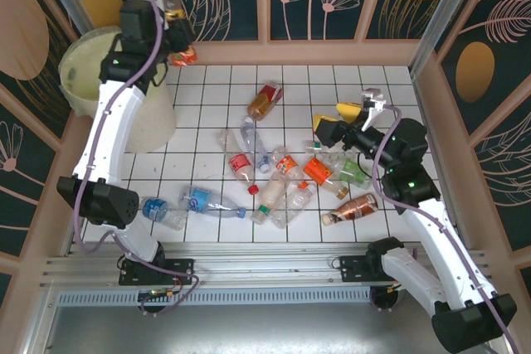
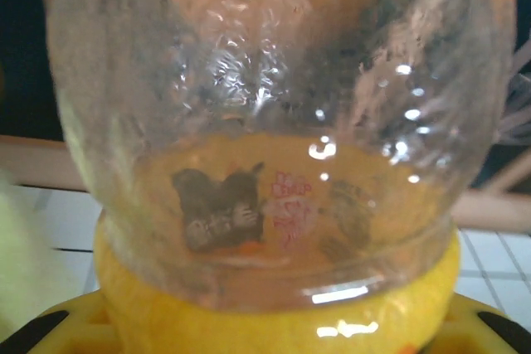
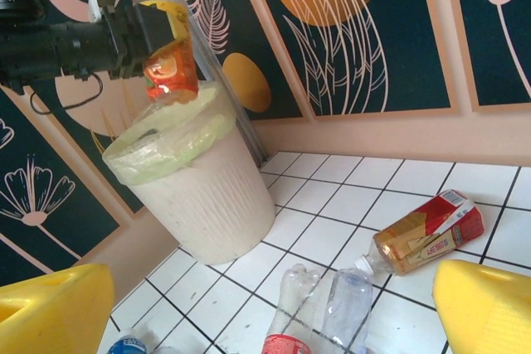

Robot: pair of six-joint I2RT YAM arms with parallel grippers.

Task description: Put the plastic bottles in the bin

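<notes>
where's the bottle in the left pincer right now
The bottle is held in the left pincer at the top view's far left, by the back wall, beside the bin; the right wrist view shows it hanging just above the bin's rim.

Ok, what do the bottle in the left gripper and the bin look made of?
The held bottle: thin clear plastic, glossy; see-through wall with bright glints and dents. The bin: probably matte cream plastic, with fine vertical ribs. Its liner bag: thin translucent film, wrinkled over the rim.

Bright even light, soft shadows, left wrist view blurred
</notes>
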